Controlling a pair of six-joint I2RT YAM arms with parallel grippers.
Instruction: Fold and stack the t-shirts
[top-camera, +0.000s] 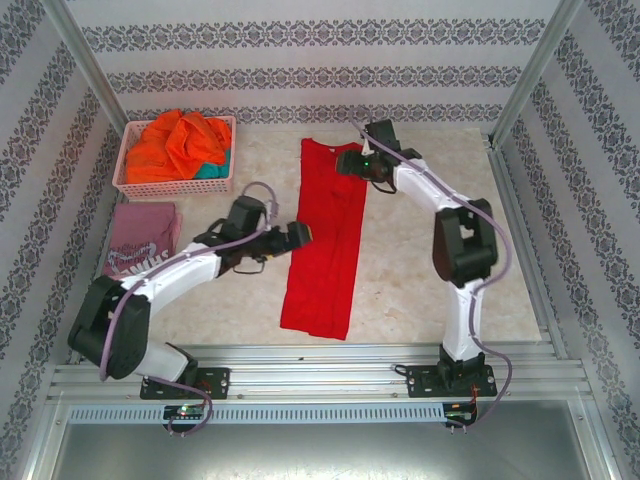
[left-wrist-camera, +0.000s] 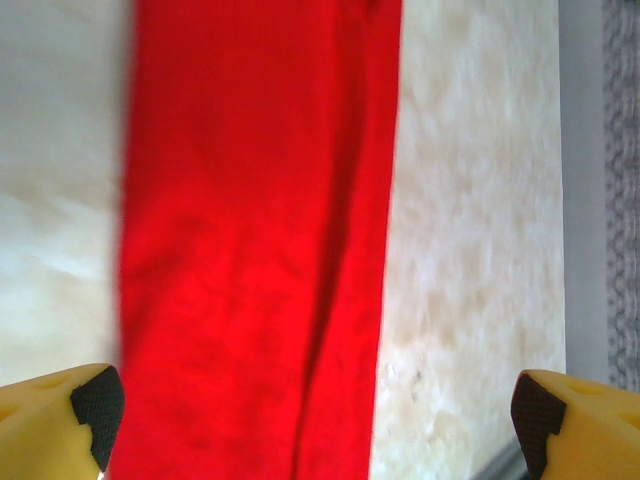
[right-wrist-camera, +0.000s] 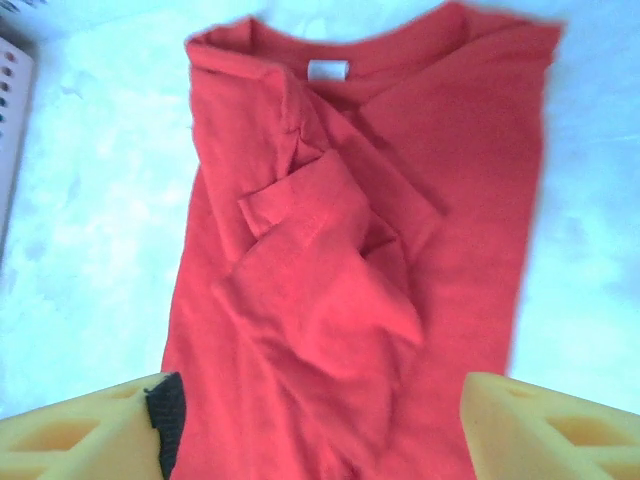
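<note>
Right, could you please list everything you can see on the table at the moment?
red t-shirt: one, bright red, folded into a long strip, table centre
maroon t-shirt: one, dusty maroon with white print, folded, left side
basket: one, pink, far left
orange t-shirts: count unclear, orange, heaped in the basket
teal t-shirt: one patch showing, teal, in the basket
table: one, pale marbled
left gripper: yellow fingers, open, at the strip's left edge
right gripper: yellow fingers, open, over the collar end
</note>
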